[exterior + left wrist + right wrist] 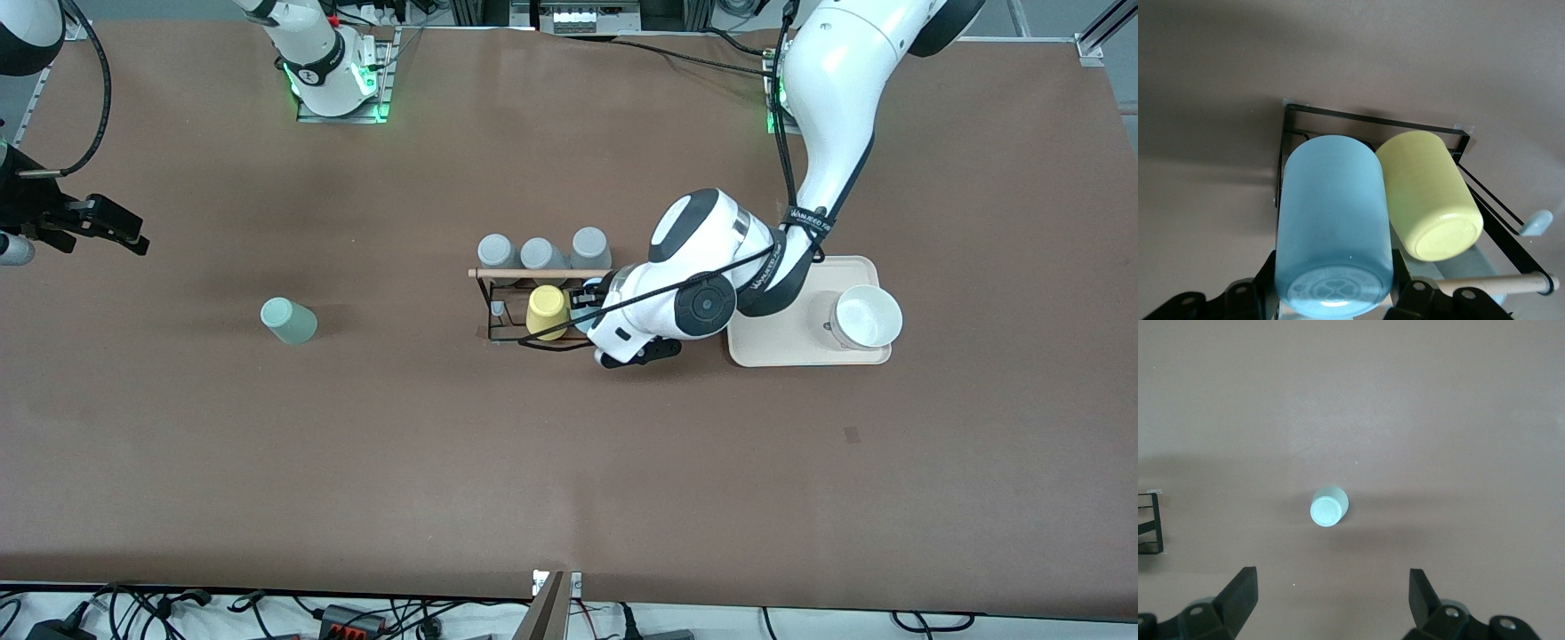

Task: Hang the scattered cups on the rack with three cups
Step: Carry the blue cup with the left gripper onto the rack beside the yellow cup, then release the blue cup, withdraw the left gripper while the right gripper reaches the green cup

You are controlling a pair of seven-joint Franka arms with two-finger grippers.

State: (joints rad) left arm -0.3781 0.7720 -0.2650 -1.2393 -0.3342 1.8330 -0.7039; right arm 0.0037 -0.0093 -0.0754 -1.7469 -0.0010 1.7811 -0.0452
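Observation:
The black wire rack (498,307) with a wooden dowel (533,273) stands mid-table. Three grey cups (540,254) sit in a row along it, on the side toward the robots. A yellow cup (547,311) hangs bottom-up on the rack. My left gripper (585,307) is shut on the light blue cup (1335,220) and holds it bottom-up at the rack (1371,120), right beside the yellow cup (1428,197). I cannot tell whether it rests on a peg. The mint green cup (288,321) stands on the table toward the right arm's end. My right gripper (124,229) waits open above the table, with the mint cup (1328,507) below it.
A cream tray (773,342) with a white bowl (867,317) lies beside the left arm's wrist, toward the left arm's end. A bare rack peg (1537,222) shows beside the yellow cup. The rack's corner shows in the right wrist view (1151,523).

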